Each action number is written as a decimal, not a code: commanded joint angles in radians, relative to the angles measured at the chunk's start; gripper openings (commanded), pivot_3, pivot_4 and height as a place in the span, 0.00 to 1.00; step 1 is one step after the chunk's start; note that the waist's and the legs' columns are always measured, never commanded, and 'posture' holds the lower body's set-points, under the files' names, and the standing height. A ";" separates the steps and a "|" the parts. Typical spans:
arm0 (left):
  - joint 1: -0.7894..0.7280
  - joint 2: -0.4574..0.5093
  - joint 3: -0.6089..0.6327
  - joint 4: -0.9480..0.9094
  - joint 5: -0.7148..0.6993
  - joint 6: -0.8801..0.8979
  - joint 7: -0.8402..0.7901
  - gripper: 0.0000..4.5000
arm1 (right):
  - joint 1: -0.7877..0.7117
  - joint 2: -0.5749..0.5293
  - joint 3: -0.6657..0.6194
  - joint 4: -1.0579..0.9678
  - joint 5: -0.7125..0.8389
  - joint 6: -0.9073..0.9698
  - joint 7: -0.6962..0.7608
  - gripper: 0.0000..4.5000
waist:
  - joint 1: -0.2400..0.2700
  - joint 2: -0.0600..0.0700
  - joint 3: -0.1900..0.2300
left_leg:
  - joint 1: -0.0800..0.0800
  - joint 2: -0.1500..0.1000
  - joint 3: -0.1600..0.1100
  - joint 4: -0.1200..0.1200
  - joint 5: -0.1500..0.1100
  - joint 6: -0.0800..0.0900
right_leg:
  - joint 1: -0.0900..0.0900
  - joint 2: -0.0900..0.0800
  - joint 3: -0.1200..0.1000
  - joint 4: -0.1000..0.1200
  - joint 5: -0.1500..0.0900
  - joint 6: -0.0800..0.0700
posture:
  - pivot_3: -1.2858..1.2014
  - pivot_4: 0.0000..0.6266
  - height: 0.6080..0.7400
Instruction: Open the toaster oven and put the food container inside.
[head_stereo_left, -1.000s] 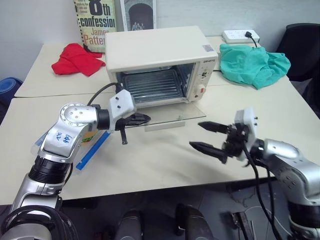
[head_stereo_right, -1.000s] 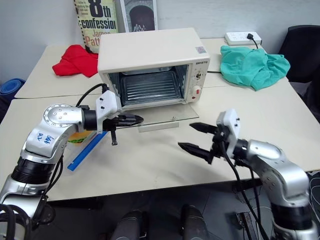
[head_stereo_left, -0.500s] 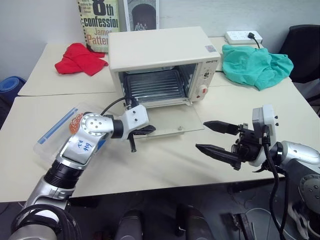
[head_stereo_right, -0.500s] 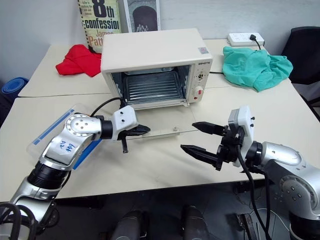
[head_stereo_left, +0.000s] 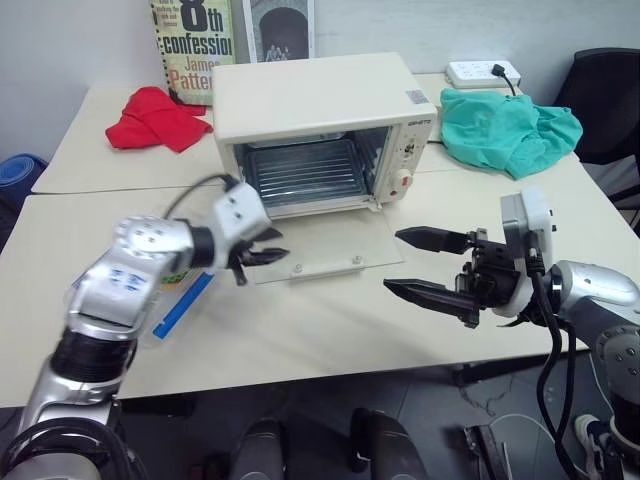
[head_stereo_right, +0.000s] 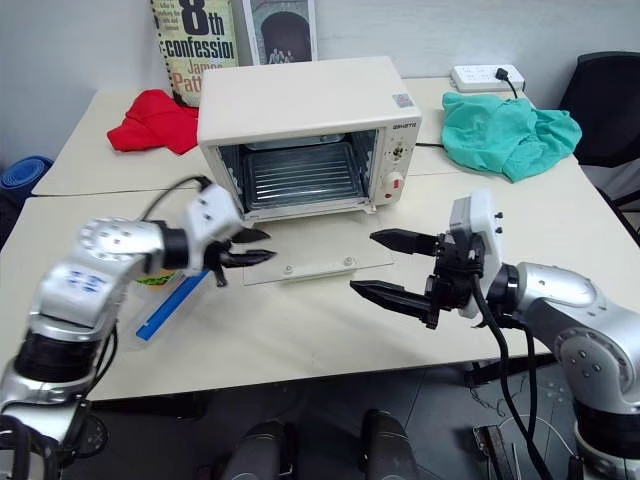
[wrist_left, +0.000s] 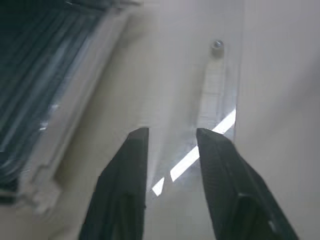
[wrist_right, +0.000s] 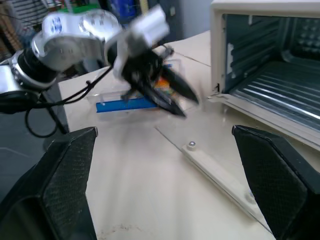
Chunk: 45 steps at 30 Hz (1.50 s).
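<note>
The cream-white toaster oven (head_stereo_left: 310, 100) stands mid-table, its wire rack (head_stereo_left: 305, 170) exposed. Its glass door (head_stereo_left: 325, 235) lies flat on the table with the white bar handle (head_stereo_left: 320, 268) at the near edge. My left gripper (head_stereo_left: 280, 246) hovers over the door's left corner, open with a narrow gap and nothing between the fingers (wrist_left: 125, 170). The food container (wrist_right: 132, 102) lies under my left forearm; its blue strip (head_stereo_left: 182, 306) and some orange food show. My right gripper (head_stereo_left: 392, 262) is wide open and empty, right of the door, pointing left.
A red cloth (head_stereo_left: 155, 115) lies back left and a green cloth (head_stereo_left: 510, 125) back right. A white power strip (head_stereo_left: 482, 72) and a book (head_stereo_left: 195, 45) stand at the far edge. A black chair (head_stereo_left: 610, 90) is beyond the right corner.
My left gripper has barely moved and its fingers have parted. The right gripper has risen a little.
</note>
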 joint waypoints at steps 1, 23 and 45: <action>0.043 0.049 0.209 -0.145 -0.127 0.188 0.016 0.60 | -0.049 -0.010 0.032 0.042 -0.028 -0.040 0.066 1.00 | 0.001 0.000 0.000 | 0.000 0.000 0.000 0.000 0.000 0.000 | 0.000 0.000 0.000 0.000 0.000 0.000 | 0.52 0.24 1.00; 0.750 -0.147 1.305 -0.564 -0.250 0.761 0.274 0.99 | -0.350 0.154 0.284 0.437 -0.247 -0.187 0.408 1.00 | -0.022 -0.003 -0.001 | 0.001 0.001 -0.001 0.000 0.000 -0.004 | 0.000 -0.001 0.000 -0.001 -0.001 -0.003 | 0.52 0.24 1.00; 0.299 -0.537 1.123 -0.285 -0.541 0.761 1.356 0.99 | -0.240 0.173 0.199 0.280 -0.191 -0.093 0.296 1.00 | -0.018 -0.009 -0.005 | 0.003 -0.003 -0.001 0.000 -0.001 -0.004 | 0.001 -0.007 -0.002 0.003 -0.001 -0.002 | 0.52 0.24 1.00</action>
